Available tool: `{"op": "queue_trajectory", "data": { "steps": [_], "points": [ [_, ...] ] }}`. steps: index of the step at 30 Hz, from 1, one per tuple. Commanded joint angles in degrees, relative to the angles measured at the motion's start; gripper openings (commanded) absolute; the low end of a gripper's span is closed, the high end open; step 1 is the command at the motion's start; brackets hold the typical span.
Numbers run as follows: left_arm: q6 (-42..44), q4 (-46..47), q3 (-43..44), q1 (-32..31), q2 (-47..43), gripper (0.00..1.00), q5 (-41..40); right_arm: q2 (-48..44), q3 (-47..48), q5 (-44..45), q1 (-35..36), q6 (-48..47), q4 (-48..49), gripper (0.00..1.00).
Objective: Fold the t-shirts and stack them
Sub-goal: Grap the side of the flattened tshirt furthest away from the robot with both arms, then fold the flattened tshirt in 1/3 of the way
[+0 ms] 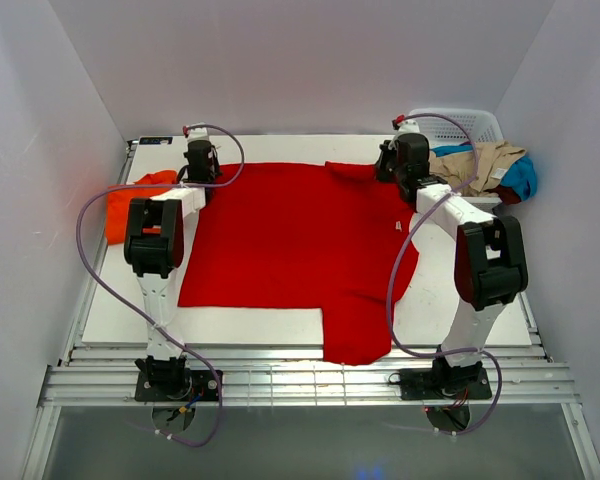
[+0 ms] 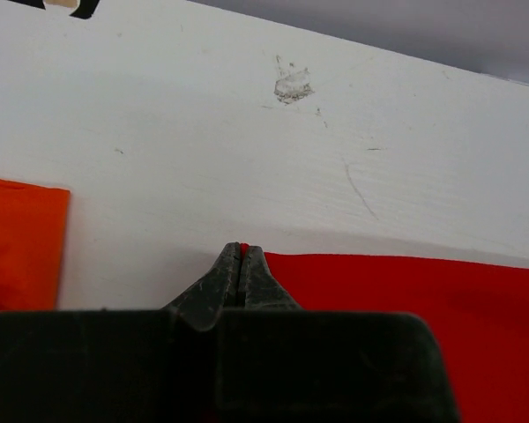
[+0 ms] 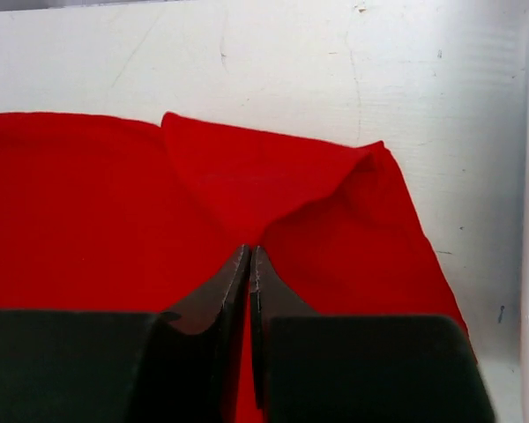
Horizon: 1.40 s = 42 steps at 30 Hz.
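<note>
From above I see the large bright red cloth t-shirt (image 1: 290,240) spread on the white table (image 1: 240,326), with the bright orange cloth t-shirt (image 1: 125,205) beside it on the left. Only the wrist views show the left gripper (image 2: 243,251) and the right gripper (image 3: 249,254) pinched closed on its far edge.

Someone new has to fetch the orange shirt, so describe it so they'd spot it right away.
Find the white table, mostly covered by a big red t-shirt spread flat. At that shirt's far left corner, by the table's left edge, lies the orange t-shirt. It is the only orange cloth, far smaller in outline than the red.
</note>
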Motion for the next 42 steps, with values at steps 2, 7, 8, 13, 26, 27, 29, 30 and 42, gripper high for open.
{"op": "queue_trajectory", "data": {
  "steps": [2, 7, 8, 13, 26, 27, 29, 30, 42],
  "points": [
    [1.0, 1.9, -2.0, -0.1, -6.0, 0.0, -1.8, -6.1, -2.7, 1.8, 0.9, -0.9, 1.1, 0.08],
    [0.6, 1.8, -5.2, -0.1, -7.1, 0.0, -2.2, -8.7, -4.9, 2.5, 1.6, -0.4, -1.0, 0.08],
    [0.5, 1.7, -5.7, -0.1, -7.3, 0.0, -2.4, -9.0, -5.1, 2.6, 1.6, -0.3, -2.0, 0.08],
    [-0.7, 1.8, -9.7, -0.2, -8.7, 0.0, -4.3, -13.3, -9.1, 3.8, 2.7, 0.1, -3.3, 0.08],
    [-1.1, 1.9, -14.6, -0.1, -11.2, 0.0, -13.6, -24.5, -15.4, 7.3, 3.4, -0.2, -10.3, 0.08],
    [-1.6, 2.0, -14.9, -0.1, -11.6, 0.0, -13.7, -25.1, -15.6, 7.3, 3.5, -0.2, -10.8, 0.08],
    [-2.8, 2.5, -16.3, -0.1, -12.9, 0.0, -14.0, -26.6, -16.0, 7.8, 3.8, -0.2, -12.1, 0.08],
    [-3.2, 3.0, -16.9, -0.1, -13.3, 0.0, -14.0, -27.6, -16.4, 8.0, 3.9, -0.2, -12.5, 0.08],
    [-0.5, 10.6, -23.9, -0.1, -17.6, 0.0, -16.3, -32.9, -19.6, 9.3, 4.5, 0.4, -16.0, 0.08]
  ]
}}
